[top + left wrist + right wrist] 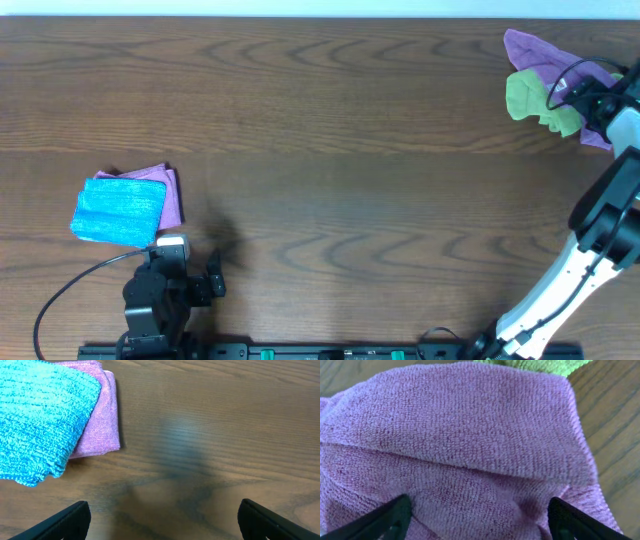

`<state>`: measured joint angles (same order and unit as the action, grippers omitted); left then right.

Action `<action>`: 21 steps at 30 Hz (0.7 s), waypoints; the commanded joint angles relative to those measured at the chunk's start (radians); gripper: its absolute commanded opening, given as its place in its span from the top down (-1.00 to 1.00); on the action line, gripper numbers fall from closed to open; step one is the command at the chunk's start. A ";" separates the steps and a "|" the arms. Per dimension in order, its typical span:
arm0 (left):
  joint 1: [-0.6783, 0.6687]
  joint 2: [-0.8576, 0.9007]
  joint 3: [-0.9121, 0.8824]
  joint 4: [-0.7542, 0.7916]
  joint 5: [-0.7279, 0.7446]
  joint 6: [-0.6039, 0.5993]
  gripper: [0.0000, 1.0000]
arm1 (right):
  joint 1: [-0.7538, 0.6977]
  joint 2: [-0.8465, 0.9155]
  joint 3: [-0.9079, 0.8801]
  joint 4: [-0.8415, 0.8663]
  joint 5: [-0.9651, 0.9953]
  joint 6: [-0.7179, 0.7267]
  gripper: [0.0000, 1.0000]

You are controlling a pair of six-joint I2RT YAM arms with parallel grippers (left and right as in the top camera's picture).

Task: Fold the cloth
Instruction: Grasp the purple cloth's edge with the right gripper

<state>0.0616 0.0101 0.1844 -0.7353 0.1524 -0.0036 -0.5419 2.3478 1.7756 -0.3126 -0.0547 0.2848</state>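
The cloth (530, 50) lies crumpled and purple at the far right corner of the table, and it fills the right wrist view (470, 435). A lime-green cloth (530, 98) lies partly under it, showing only as a strip (535, 365) at the top of that view. My right gripper (574, 100) is down on the purple cloth. Its jaws (480, 520) stand wide apart with a hump of the fabric between them, so it is open. My left gripper (188, 262) is at the near left, open (162, 520) over bare wood.
A folded blue cloth (120, 208) (40, 415) rests on a folded pink-purple cloth (172, 195) (100, 425) at the left, just beyond my left gripper. The table's far edge (300, 18) runs close behind the cloths on the right.
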 commanded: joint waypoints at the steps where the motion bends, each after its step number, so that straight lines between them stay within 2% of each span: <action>1: -0.004 -0.006 -0.019 -0.005 -0.006 -0.004 -0.90 | -0.001 0.011 0.022 0.002 -0.006 0.008 -0.57; 2: -0.004 -0.006 -0.019 -0.005 -0.006 -0.004 -0.90 | -0.001 0.011 0.021 0.003 -0.006 0.007 -0.48; 8: -0.004 -0.006 -0.019 -0.005 -0.006 -0.004 -0.90 | -0.001 0.011 0.021 0.002 -0.006 0.007 0.42; 12: -0.004 -0.006 -0.019 -0.005 -0.006 -0.004 -0.91 | -0.001 0.011 0.022 -0.008 -0.006 0.007 0.91; 13: -0.004 -0.006 -0.019 -0.005 -0.006 -0.004 -0.90 | -0.001 0.010 0.022 -0.014 -0.006 0.007 0.97; 21: -0.004 -0.007 -0.019 -0.005 -0.006 -0.004 -0.90 | 0.001 -0.045 0.024 -0.074 -0.006 0.006 0.98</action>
<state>0.0616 0.0101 0.1844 -0.7353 0.1524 -0.0032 -0.5419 2.3459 1.7802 -0.3695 -0.0689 0.2932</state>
